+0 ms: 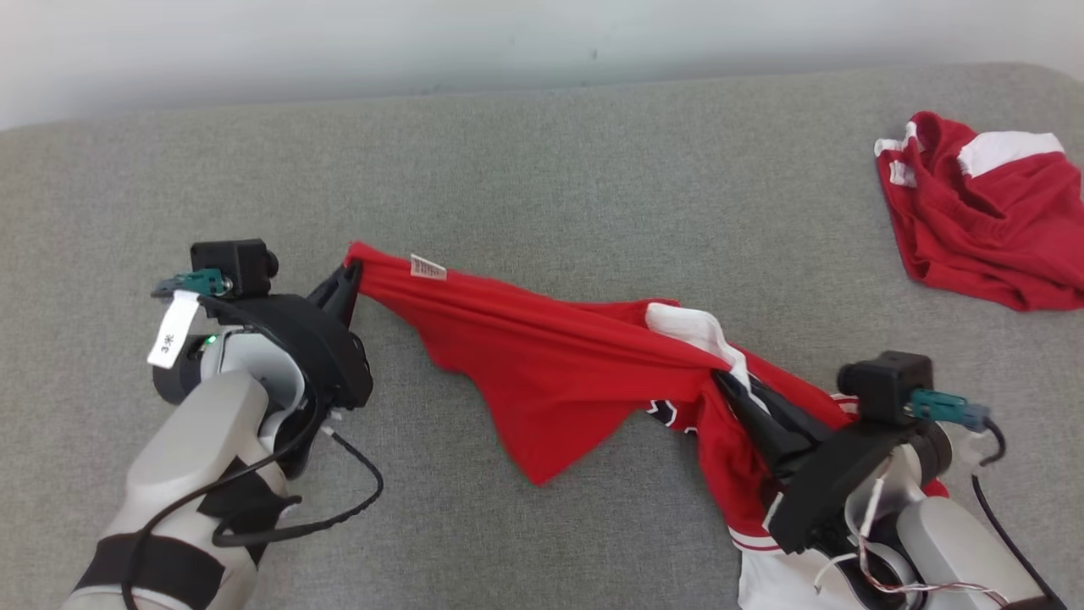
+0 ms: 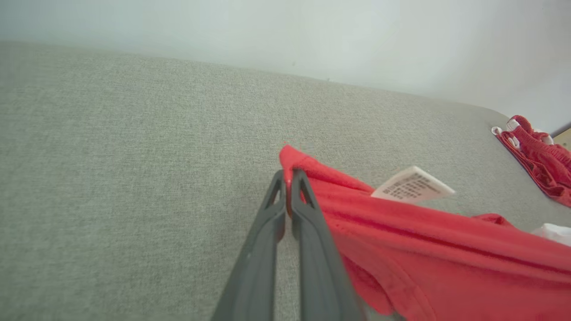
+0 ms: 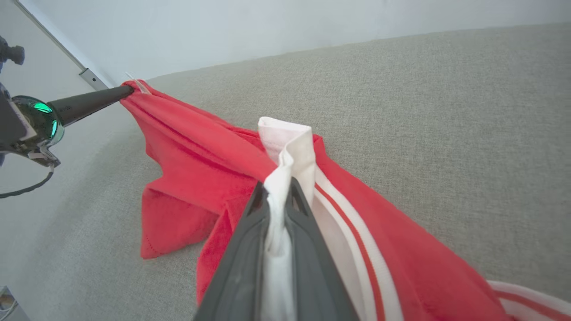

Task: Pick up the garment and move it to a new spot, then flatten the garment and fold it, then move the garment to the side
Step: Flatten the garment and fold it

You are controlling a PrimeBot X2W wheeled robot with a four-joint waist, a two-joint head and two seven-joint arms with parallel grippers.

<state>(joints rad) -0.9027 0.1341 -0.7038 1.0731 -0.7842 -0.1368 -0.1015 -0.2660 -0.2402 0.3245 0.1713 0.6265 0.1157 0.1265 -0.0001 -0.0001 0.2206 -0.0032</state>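
A red garment (image 1: 542,373) with white trim hangs stretched between my two grippers above a grey cushioned surface (image 1: 542,169). My left gripper (image 1: 349,275) is shut on its red corner, close to a white care label (image 1: 428,268); the left wrist view shows the garment (image 2: 424,249) pinched at the tips of that gripper (image 2: 289,178). My right gripper (image 1: 720,377) is shut on the white striped hem, and in the right wrist view the garment (image 3: 196,147) is gripped by that gripper (image 3: 276,187). A red flap sags in the middle, its tip touching the surface.
A second red and white garment (image 1: 982,220) lies crumpled at the far right of the surface, seen also as a red heap (image 2: 539,156) in the left wrist view. A pale wall (image 1: 339,42) runs behind the surface's far edge.
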